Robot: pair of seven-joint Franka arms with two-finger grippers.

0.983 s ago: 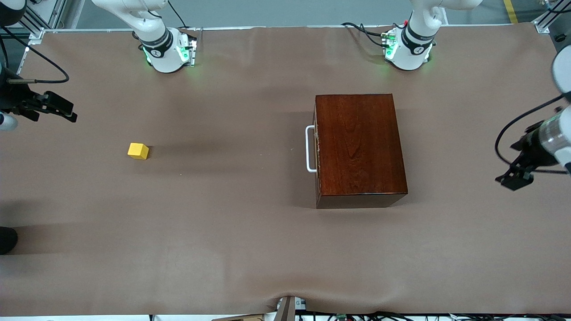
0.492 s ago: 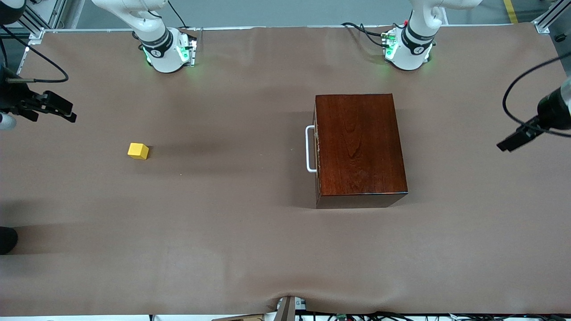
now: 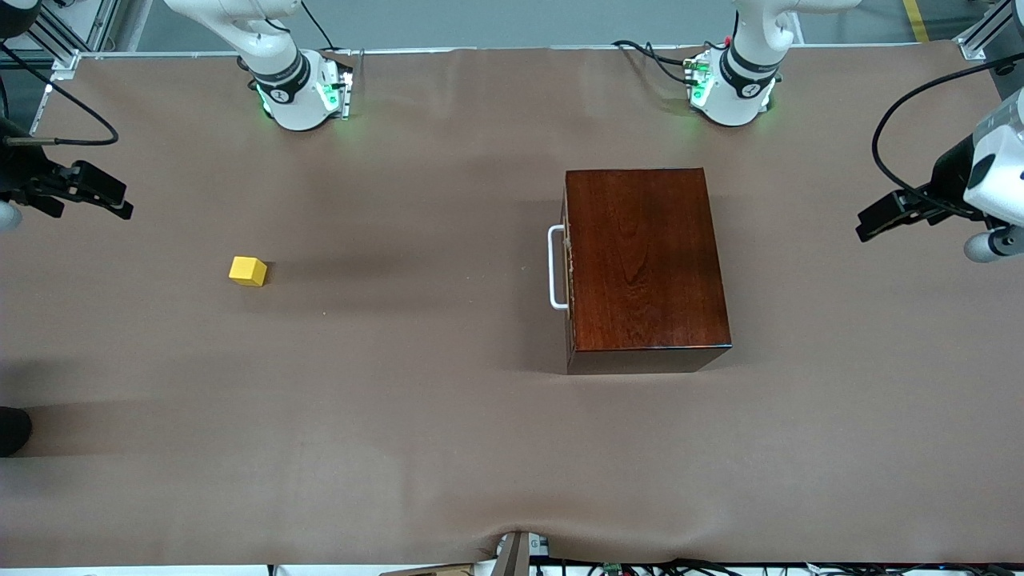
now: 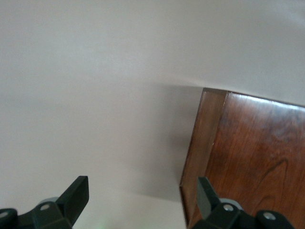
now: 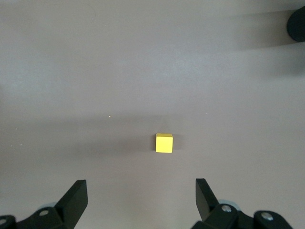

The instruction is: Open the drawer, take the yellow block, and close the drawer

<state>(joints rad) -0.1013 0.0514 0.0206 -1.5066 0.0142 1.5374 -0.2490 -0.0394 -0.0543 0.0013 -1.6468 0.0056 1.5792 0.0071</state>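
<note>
- The left gripper (image 3: 872, 222), black two-fingered, hangs empty with its fingers (image 4: 76, 193) spread wide apart, over the tabletop edge at the left arm's end, well apart from the glossy mahogany-coloured wooden box (image 3: 644, 260).
- The right gripper (image 3: 112, 200), also spread open and holding nothing, is over the edge at the right arm's end of the brown-covered table (image 3: 448, 448); it waits there.
- The drawer (image 3: 567, 268), dark-fronted with a white U-shaped bar handle (image 3: 554, 267), sits shut in the box, its handle facing the right arm's end.
- The small bright-yellow cube block (image 3: 247, 270) lies on the bare tabletop, well apart from the box, toward the right arm's end, not in the drawer.
- Risks, as I judge them: the box looks free-standing, so a pull on the handle could drag the whole box; the thin bar may slip from the fingers if gripped off-centre.
</note>
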